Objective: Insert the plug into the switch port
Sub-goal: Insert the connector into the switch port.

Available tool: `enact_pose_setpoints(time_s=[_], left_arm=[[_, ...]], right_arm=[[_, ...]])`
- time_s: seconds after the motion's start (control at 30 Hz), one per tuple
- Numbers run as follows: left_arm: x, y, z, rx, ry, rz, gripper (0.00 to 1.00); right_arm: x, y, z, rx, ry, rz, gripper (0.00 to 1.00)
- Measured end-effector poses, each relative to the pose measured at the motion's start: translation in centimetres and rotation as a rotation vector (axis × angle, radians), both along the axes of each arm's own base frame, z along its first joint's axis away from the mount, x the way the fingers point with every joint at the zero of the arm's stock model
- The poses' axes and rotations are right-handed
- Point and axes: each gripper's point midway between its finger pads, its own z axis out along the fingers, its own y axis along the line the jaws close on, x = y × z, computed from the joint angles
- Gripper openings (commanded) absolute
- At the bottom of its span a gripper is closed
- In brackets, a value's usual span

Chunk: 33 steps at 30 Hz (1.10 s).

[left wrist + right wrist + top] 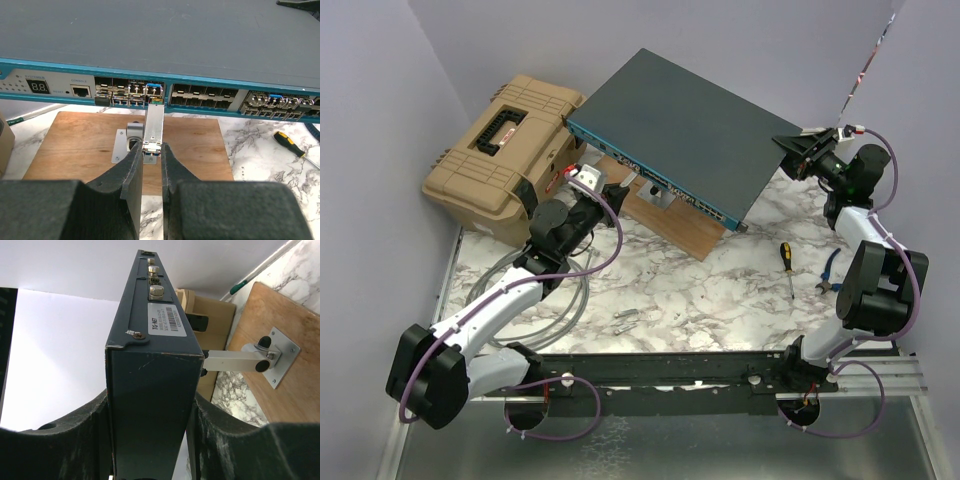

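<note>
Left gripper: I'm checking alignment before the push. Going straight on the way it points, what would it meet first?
The switch: the plug in the left gripper has its tip at a lower port of the blue face. Whether it is already in, I cannot tell.

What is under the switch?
Under the switch lies a wooden board with a grey metal bracket screwed on it. The board's far part is hidden by the switch.

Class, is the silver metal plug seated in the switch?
Not seated: the silver metal plug only meets the grey-teal switch's socket row; body outside.
</note>
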Motion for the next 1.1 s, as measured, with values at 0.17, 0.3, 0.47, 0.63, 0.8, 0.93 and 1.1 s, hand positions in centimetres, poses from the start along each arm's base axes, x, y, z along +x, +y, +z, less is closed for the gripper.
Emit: enact_pose_setpoints(time_s=[0.17,0.3,0.47,0.63,0.8,0.93,1.1], left_arm=[[-0.3,0.0,0.2,-0.004,-0.009,-0.008,0.0],[-1.1,0.3,0.5,-0.017,-0.025,-0.013,0.0],[-1.8,0.7,1.3,-0.031,-0.046,-0.013,0.0],[-1.7,0.6,1.1,-0.028,-0.041,-0.013,0.0],[-1.2,0.3,-0.2,-0.01,-0.011,-0.013,0.0],[-0.8,0.1,-1.0,0.002,0.009,-0.013,0.0],[-0.5,0.0,-0.7,0.001,0.008,-0.01,0.0]], right_arm=[[0.0,0.0,0.1,0.0,-0.001,0.001,0.36],[0.0,0.0,0.1,0.0,-0.001,0.002,0.35],[0.0,0.0,0.1,0.0,-0.001,0.001,0.35],[0.0,0.0,0.1,0.0,-0.001,0.002,0.33],[0.0,0.0,0.1,0.0,-0.001,0.001,0.32],[0.0,0.0,0.1,-0.001,-0.002,0.001,0.32],[0.0,0.0,-0.1,-0.001,-0.002,-0.002,0.32]])
